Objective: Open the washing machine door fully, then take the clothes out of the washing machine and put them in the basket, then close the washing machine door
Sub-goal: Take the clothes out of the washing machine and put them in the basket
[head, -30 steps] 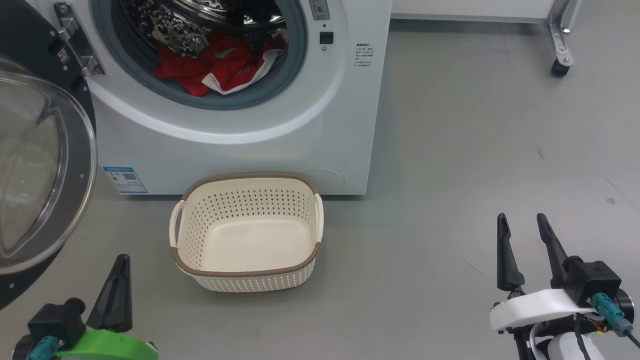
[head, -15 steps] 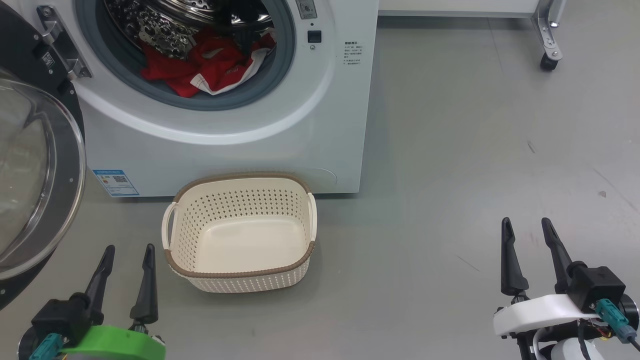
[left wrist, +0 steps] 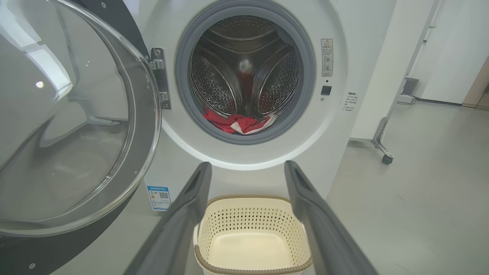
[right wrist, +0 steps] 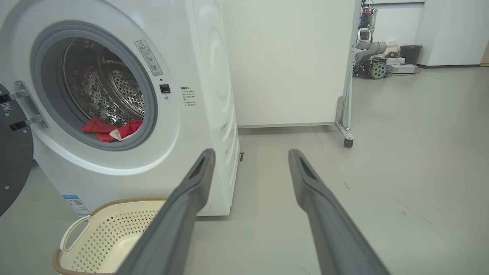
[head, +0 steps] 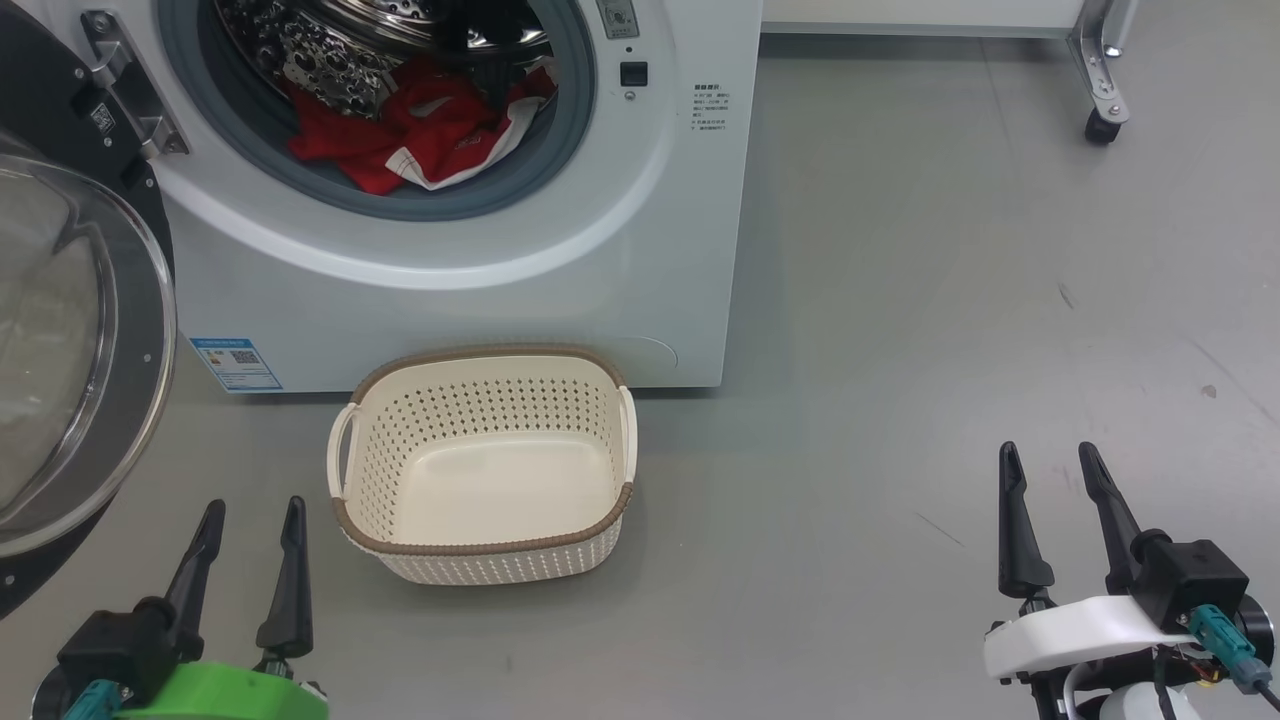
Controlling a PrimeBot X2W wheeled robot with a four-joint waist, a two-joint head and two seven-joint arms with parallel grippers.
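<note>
The red clothes (head: pixel 420 130) lie in the washing machine (head: pixel 450 300) drum at upper left, above the basket (head: pixel 480 548), while the left gripper (head: pixel 252 505) and right gripper (head: pixel 1045 450) in the bottom corners both stand open, holding nothing.

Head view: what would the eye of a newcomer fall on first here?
The bright red jersey lying in the steel drum of the white washing machine stands out most, at the top left. To its left, the washing machine door hangs wide open, its clear glass bowl bulging. On the grey floor just in front of the machine stands an empty cream basket.
</note>
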